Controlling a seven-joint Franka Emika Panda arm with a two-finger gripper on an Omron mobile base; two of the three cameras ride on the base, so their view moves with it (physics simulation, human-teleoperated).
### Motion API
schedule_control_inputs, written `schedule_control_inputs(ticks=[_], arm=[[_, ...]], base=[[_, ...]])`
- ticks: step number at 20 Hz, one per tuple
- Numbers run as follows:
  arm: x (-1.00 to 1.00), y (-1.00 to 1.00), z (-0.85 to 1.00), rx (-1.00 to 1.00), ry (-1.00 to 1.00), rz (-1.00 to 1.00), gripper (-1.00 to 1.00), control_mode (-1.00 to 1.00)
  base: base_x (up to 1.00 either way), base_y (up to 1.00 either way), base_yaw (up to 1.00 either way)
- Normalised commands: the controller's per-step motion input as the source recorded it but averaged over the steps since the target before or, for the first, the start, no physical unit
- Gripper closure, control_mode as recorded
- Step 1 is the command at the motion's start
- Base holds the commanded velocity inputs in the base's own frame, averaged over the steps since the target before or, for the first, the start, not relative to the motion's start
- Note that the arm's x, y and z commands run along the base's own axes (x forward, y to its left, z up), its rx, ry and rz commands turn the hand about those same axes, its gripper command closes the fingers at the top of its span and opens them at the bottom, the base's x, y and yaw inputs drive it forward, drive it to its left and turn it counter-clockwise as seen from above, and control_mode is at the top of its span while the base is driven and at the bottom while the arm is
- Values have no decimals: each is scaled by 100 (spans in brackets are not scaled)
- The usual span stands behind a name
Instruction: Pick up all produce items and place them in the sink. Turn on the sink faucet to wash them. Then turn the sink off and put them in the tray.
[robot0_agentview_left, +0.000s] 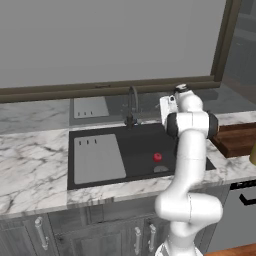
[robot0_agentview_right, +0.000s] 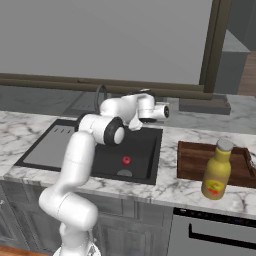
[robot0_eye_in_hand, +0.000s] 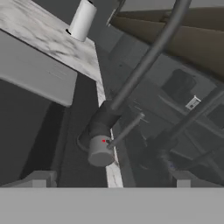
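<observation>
A small red fruit (robot0_agentview_left: 157, 157) (robot0_agentview_right: 126, 160) lies on the floor of the black sink (robot0_agentview_left: 137, 147) (robot0_agentview_right: 147, 142), just behind the round drain (robot0_agentview_left: 161, 169). The dark gooseneck faucet (robot0_agentview_left: 132, 105) (robot0_agentview_right: 100, 95) stands at the sink's back edge. In the hand view its base (robot0_eye_in_hand: 100, 148) and thin lever (robot0_eye_in_hand: 127, 129) are close ahead of my gripper (robot0_eye_in_hand: 113, 181). The fingertips (robot0_eye_in_hand: 39, 179) stand wide apart, open, with nothing between them. The reddish-brown wooden tray (robot0_agentview_left: 237, 140) (robot0_agentview_right: 192, 160) lies on the counter right of the sink.
A light-grey slotted panel (robot0_agentview_left: 97, 160) (robot0_agentview_right: 47, 145) covers the sink's left part. A yellow bottle (robot0_agentview_right: 217, 170) stands on the counter in front of the tray. A window with a dark frame (robot0_agentview_left: 220, 45) runs behind the marble counter (robot0_agentview_left: 30, 165). Cabinet fronts sit below.
</observation>
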Motion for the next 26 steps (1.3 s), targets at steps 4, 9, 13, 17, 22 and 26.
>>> schedule_control_inputs(ticks=[4,9,13,17,22,26], arm=[[-70,-7,44,0,-2,-11,-100,-100],[-74,-1,50,0,-5,-12,-100,-100],[-65,0,56,0,-2,-14,-100,-100],[-49,0,62,-1,1,-18,-100,-100],[-32,0,55,-2,12,-21,-100,-100],[-37,0,38,-1,19,-22,-100,-100]], base=[[0,0,0],[0,0,0],[0,0,0],[0,0,0],[0,0,0],[0,0,0]])
